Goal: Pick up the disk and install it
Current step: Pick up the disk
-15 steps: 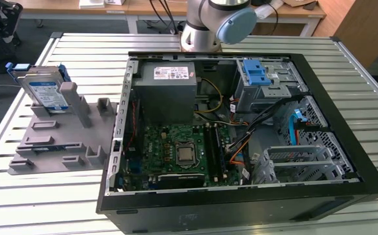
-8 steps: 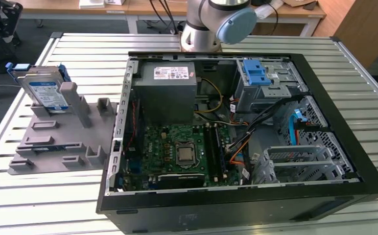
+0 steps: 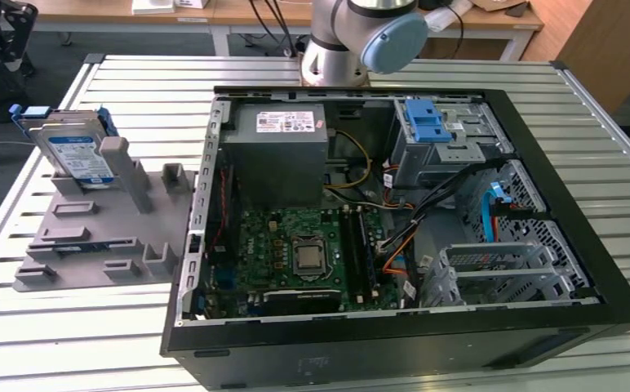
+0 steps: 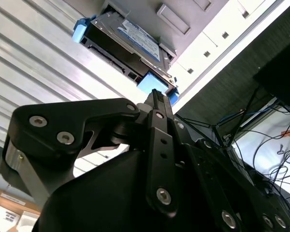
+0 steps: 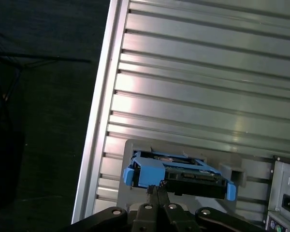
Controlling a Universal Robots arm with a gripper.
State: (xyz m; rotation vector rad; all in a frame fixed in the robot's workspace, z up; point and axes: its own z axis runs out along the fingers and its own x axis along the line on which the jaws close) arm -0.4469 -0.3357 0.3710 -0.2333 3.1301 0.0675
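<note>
Pickup seems the step in hand: the disk (image 3: 79,155) stands upright in its holder (image 3: 86,245) at the exterior view's left, ungrasped. The gripper (image 5: 157,188) faces it, fingers together; grasping calls for parting them.

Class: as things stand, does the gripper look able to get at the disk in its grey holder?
Probably yes: the disk stands upright in the grey holder with its top edge exposed, and the gripper sits close by it with nothing between them. Its fingers look shut.
</note>
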